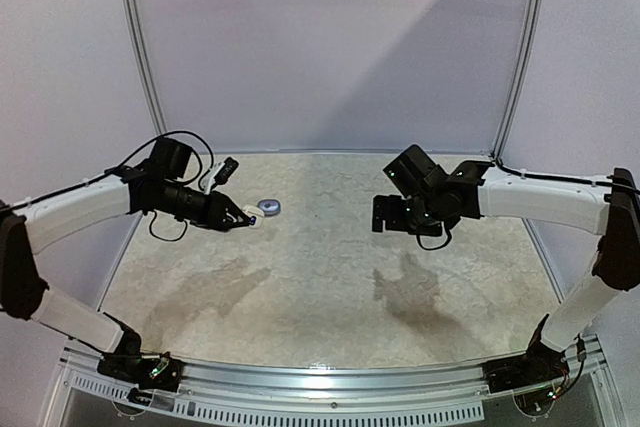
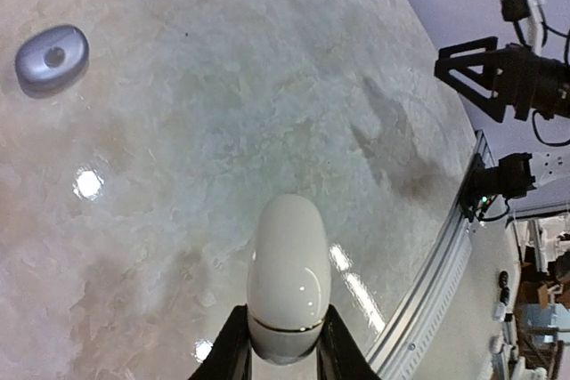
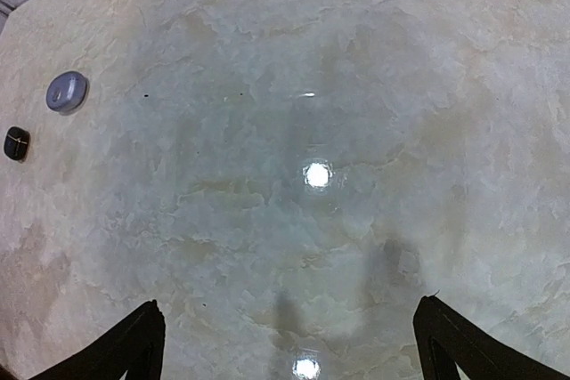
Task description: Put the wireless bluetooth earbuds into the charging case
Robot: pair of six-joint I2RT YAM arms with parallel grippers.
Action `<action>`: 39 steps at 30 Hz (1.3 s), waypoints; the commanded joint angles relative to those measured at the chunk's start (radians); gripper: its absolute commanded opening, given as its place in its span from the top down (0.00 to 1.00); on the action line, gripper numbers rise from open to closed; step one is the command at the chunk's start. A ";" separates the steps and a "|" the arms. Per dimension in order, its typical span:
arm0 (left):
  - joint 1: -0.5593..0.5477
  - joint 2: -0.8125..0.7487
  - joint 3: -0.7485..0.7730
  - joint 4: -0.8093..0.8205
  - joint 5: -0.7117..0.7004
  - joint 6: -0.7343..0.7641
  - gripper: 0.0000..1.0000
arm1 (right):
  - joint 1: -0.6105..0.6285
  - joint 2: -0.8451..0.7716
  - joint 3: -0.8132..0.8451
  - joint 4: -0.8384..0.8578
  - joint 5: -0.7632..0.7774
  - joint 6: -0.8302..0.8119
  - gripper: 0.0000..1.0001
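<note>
My left gripper (image 1: 243, 217) (image 2: 285, 331) is shut on a glossy white egg-shaped charging case (image 2: 289, 264) with its lid open. It holds the case above the table at the far left (image 1: 253, 216). A silvery-blue pebble-shaped case with a dark dot (image 1: 268, 207) (image 2: 52, 58) (image 3: 67, 92) lies on the table just beyond it. Something dark shows near it in the right wrist view; I cannot tell what it is, but it does not look like an earbud. No earbud shows. My right gripper (image 1: 390, 215) (image 3: 285, 344) is open and empty above the table.
The marbled beige table (image 1: 320, 277) is bounded by a metal rail (image 1: 320, 372) at the near edge and white walls behind. The right arm and its gripper show in the left wrist view (image 2: 508, 77).
</note>
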 commanded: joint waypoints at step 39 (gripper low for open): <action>0.085 0.008 0.020 -0.226 -0.206 0.137 0.01 | -0.470 -0.431 -0.443 0.282 -0.030 -0.042 0.01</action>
